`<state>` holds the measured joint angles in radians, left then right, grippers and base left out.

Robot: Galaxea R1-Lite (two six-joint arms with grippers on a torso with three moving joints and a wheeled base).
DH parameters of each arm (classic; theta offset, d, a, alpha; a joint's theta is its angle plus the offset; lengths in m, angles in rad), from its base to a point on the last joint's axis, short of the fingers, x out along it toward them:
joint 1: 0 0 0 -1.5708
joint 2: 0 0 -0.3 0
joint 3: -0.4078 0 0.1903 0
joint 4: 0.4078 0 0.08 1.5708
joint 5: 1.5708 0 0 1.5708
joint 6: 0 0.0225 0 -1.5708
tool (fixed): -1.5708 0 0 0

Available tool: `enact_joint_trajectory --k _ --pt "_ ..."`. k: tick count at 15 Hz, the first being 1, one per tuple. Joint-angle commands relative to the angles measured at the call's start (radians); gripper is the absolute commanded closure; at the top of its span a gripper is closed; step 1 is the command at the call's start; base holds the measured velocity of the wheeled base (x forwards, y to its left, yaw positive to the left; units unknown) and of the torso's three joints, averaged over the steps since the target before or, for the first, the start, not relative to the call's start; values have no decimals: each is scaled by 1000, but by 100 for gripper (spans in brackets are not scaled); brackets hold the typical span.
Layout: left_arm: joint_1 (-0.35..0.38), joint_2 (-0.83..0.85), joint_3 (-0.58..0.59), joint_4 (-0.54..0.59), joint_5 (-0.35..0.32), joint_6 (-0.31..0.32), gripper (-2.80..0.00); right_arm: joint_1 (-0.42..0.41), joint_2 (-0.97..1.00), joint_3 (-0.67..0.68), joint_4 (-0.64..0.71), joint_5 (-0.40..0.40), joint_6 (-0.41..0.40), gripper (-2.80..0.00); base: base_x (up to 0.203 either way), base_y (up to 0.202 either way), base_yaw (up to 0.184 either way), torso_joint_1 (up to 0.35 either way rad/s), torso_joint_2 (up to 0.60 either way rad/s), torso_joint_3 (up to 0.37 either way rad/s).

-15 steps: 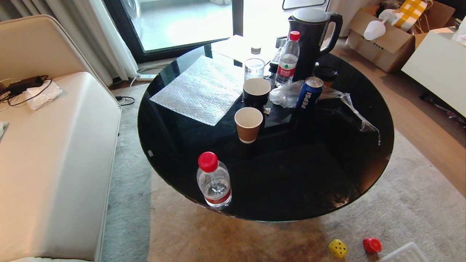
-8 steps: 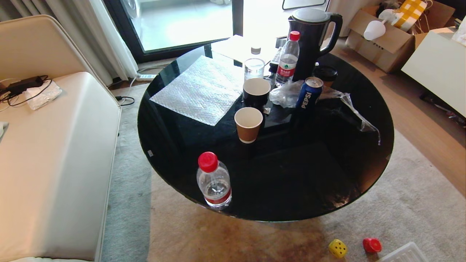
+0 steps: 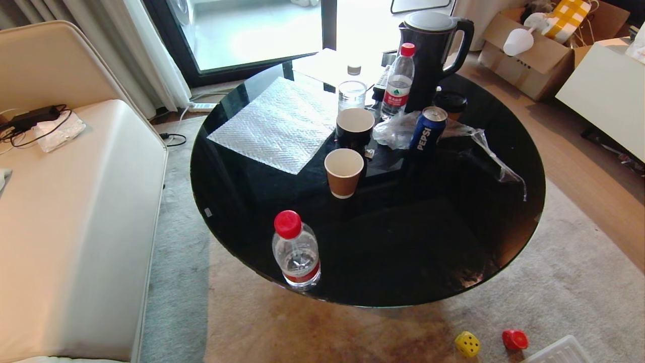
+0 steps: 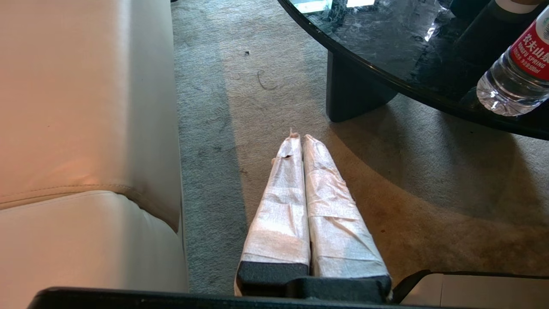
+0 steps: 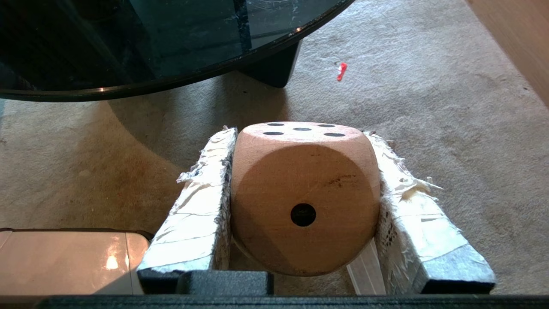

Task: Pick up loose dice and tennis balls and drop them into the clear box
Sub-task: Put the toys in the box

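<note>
now | right gripper (image 5: 300,137) clamps the beige die (image 5: 304,197) above the carpet (image 5: 429,128) | left gripper (image 4: 299,139) fingers pressed together, empty | yellow die (image 3: 467,344), red die (image 3: 515,340) beside clear box (image 3: 557,351)

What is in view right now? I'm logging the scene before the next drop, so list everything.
Dice: three; yellow and red on carpet, beige die in right gripper.
Clear box: one, corner showing beside red die.
Table: one, black, round.
Water bottles: two, red-capped, near and far on table.
Paper cups: two, brown, black.
Pepsi can: one, blue.
Kettle: one, black.
Sofa: one, cream.
Left gripper: shut, empty.
Right gripper: shut on beige die.
</note>
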<state>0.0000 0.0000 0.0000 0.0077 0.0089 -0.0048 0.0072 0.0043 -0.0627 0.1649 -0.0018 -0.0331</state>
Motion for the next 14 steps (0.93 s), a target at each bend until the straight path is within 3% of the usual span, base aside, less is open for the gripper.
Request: enact_joint_trajectory --k 1,8,14 --pt "0 2 0 0 0 -1 0 0 5 0 1 0 -1 0 0 0 0 0 0 0" --pt "0 0 0 0 0 -3 0 0 5 0 1 0 -1 0 0 0 0 -1 0 19" --pt "0 1 1 0 2 -6 0 0 5 0 1 0 -1 0 0 0 0 4 3 186"
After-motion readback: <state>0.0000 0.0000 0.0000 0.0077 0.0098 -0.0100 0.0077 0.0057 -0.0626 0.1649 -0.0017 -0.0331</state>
